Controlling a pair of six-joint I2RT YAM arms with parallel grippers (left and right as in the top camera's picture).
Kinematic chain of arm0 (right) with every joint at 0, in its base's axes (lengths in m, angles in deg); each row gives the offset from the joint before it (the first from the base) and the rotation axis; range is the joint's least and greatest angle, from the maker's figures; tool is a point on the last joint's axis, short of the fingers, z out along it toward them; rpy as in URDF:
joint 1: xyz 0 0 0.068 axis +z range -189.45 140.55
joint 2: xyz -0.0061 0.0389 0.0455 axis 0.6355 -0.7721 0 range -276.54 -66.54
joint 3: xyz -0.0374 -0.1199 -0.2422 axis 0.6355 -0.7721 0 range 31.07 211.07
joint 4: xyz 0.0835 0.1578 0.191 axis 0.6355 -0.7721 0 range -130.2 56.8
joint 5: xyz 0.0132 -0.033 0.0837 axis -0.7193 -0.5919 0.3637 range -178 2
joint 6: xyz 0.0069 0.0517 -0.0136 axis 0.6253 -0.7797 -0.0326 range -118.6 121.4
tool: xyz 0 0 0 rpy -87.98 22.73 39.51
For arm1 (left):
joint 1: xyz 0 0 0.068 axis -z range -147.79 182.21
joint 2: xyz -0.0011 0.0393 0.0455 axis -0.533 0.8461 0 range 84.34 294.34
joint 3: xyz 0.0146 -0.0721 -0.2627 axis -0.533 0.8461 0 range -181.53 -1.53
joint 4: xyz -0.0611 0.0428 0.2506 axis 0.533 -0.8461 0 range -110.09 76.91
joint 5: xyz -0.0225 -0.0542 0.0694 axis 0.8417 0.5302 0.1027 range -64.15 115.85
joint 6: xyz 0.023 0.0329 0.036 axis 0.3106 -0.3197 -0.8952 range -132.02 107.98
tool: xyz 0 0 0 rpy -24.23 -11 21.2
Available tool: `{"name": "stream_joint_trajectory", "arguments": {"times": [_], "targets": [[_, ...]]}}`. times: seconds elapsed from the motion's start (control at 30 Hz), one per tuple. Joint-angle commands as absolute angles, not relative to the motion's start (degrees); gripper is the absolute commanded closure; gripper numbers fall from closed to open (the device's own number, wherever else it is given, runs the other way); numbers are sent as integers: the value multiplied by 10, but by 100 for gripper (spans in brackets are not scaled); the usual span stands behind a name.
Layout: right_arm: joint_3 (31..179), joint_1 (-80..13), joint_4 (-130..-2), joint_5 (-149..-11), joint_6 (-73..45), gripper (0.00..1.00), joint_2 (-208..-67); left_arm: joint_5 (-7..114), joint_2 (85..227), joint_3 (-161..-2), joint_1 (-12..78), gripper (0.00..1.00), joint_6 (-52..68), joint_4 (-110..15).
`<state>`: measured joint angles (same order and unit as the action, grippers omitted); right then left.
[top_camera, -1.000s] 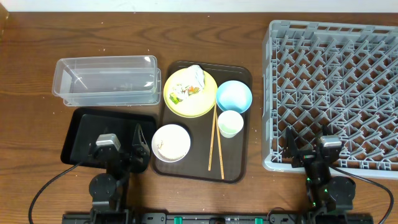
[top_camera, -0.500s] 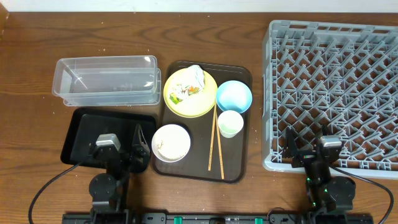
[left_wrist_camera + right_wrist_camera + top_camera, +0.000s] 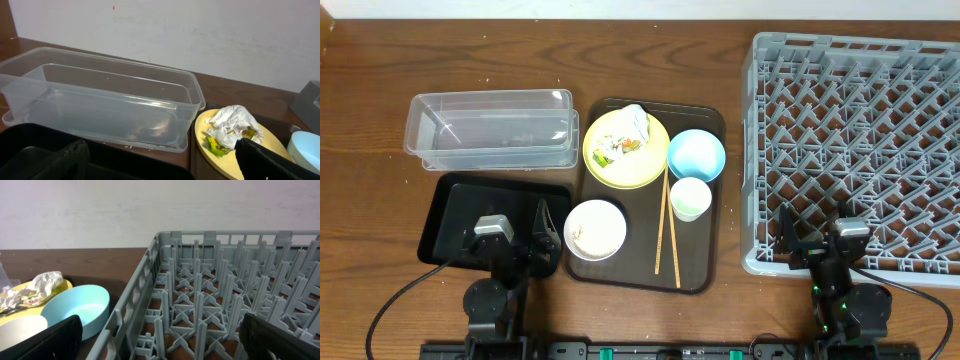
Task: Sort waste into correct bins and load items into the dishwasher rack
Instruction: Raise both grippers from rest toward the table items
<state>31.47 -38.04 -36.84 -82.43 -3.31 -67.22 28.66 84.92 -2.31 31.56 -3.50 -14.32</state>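
A yellow plate (image 3: 625, 160) holds a crumpled white napkin (image 3: 636, 122) and a small wrapper (image 3: 618, 150); both also show in the left wrist view (image 3: 235, 120). A blue bowl (image 3: 696, 155), pale cup (image 3: 690, 198), white bowl (image 3: 595, 230) and chopsticks (image 3: 665, 225) lie on the brown tray. The clear tub (image 3: 490, 130) and black tray (image 3: 445, 205) are on the left, the grey rack (image 3: 855, 150) on the right. My left gripper (image 3: 510, 245) is open and empty over the black tray's near edge. My right gripper (image 3: 830, 250) is open and empty at the rack's near edge.
The dark brown serving tray (image 3: 705, 270) sits mid-table between the bins and the rack. The rack's prongs rise right in front of my right gripper (image 3: 165, 340). The tub (image 3: 100, 95) stands just beyond my left gripper (image 3: 160, 167).
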Motion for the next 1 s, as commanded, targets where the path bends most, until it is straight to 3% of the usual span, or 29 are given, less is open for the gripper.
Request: {"name": "stream_joint_trajectory", "arguments": {"times": [0.0, 0.33, 0.57, 0.97], "targets": [[314, -376, -371, -832, -28, 1, -669, 279, 846, -18, 314, 4, -45, -169], [324, -376, -371, -858, -28, 1, -669, 279, 859, -37, 314, 4, -44, -197], [379, -376, -402, -892, -55, 1, -702, 280, 951, -121, 314, 4, -30, -255], [605, -375, -525, -869, -53, 1, -976, 359, 1239, -369, 314, 4, -30, -390]]}}
